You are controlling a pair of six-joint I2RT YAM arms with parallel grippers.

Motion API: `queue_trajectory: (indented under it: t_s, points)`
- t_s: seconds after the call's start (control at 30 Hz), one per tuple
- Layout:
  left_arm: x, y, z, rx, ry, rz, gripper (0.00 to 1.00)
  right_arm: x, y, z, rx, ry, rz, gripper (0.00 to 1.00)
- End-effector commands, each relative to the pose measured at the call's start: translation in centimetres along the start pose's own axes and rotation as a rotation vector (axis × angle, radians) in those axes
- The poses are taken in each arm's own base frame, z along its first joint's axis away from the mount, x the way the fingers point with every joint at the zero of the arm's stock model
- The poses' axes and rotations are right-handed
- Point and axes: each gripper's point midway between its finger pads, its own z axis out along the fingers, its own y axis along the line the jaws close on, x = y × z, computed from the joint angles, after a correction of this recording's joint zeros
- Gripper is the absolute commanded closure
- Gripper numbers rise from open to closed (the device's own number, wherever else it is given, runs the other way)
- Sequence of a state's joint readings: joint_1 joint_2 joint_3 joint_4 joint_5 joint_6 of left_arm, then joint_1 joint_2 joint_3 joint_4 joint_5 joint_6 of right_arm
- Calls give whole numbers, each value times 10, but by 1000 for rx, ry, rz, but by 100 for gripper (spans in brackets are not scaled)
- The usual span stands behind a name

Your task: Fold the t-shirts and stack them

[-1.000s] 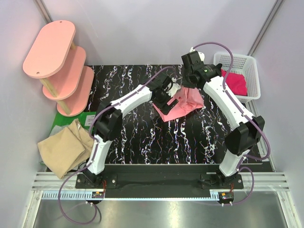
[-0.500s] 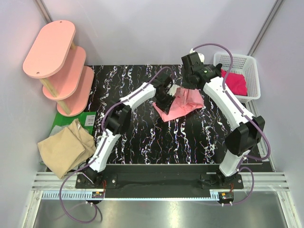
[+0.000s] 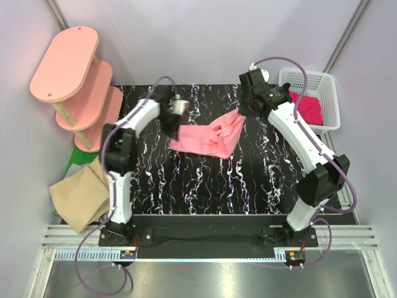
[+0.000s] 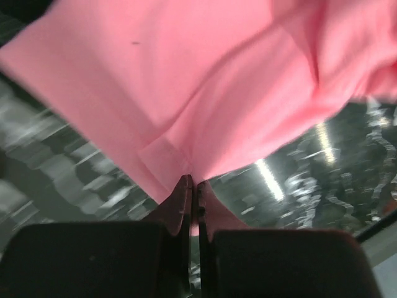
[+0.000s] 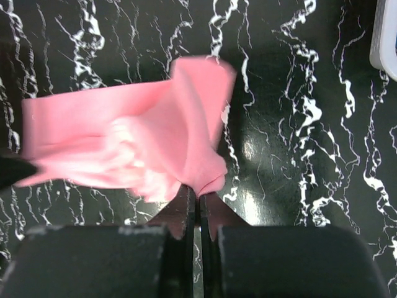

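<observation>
now: item, salmon-pink t-shirt (image 3: 208,138), drawn out into a wide band across the far middle of the table (image 3: 205,186), slung between two holds. left pincer (image 3: 173,127), fingers pressed together on a hemmed corner at the cloth's left end, nothing else in its hold. right pincer (image 3: 243,115), likewise closed tight, on a bunched fold at the cloth's right end. whether the sagging middle touches the table cannot be told. change against half a second ago: the shirt then sat as a crumpled heap right of centre, both pincers close together over it; the left arm has since swung out toward the left, carrying its corner along, while the right pincer has barely moved. meaning for the task, as a judgement: the garment is being opened flat, a step before folding; no fold is made yet. other items: tan-beige t-shirt (image 3: 80,192), heaped off the table's near left corner, unchanged; magenta-red t-shirt (image 3: 308,108), in the white basket (image 3: 329,81) at far right, unchanged.
</observation>
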State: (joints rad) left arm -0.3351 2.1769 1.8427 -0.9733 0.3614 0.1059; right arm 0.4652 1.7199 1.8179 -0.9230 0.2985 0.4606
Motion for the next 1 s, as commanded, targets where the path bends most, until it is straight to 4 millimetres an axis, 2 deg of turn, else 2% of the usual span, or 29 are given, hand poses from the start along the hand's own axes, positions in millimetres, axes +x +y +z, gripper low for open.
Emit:
queue_trajectory:
  t_s: [0.0,0.03,0.07,0.1,0.13,0.17,0.2,0.23,0.27,0.37,0.4,0.43,0.5,0.57,0.63,0.73,0.77,0.8,0.87,0.9,0.97]
  points:
    - [28,33,-71,-127,-52,68,100,4,-12,-4,30,-18,14,100]
    - [46,35,-69,-136,-16,72,100,11,-15,2,44,2,8,100]
    - [49,32,-85,-159,-46,98,100,24,-20,10,64,36,-3,100]
    - [57,33,-88,-172,-34,125,100,31,-22,15,72,55,-4,100]
    - [75,31,-85,-164,-5,122,100,40,-26,22,90,77,-9,100]
    - [80,26,-93,-165,-19,134,100,57,-32,29,112,119,-21,100]
    - [86,23,-93,-156,-18,147,100,66,-36,34,130,141,-29,100]
    - [101,20,-89,-138,9,141,100,77,-41,41,152,168,-36,100]
    - [105,16,-93,-133,-3,157,100,93,-51,48,186,204,-42,100]
    - [123,15,-88,-141,18,174,100,119,-73,65,274,264,-66,100]
    - [125,14,-90,-145,9,179,100,123,-77,69,291,276,-73,82]
    - [132,14,-87,-143,21,178,100,129,-80,74,307,294,-81,75]
    - [141,12,-86,-141,28,182,100,126,-85,75,335,279,-89,58]
    - [146,14,-86,-153,31,187,100,117,-86,74,348,250,-91,53]
    - [154,15,-85,-165,34,191,100,109,-77,68,308,235,-94,49]
    - [160,17,-85,-182,31,200,100,107,-47,51,221,212,-174,42]
    - [161,18,-86,-188,31,202,100,114,-28,45,140,235,-182,42]
    - [162,18,-86,-189,29,203,100,125,1,31,42,235,-236,42]
    - [161,19,-85,-193,25,198,100,135,46,21,-121,208,-321,45]
    - [161,19,-84,-193,24,196,100,151,68,15,-172,203,-393,45]
    - [160,18,-83,-185,26,186,100,156,84,18,-188,153,-506,48]
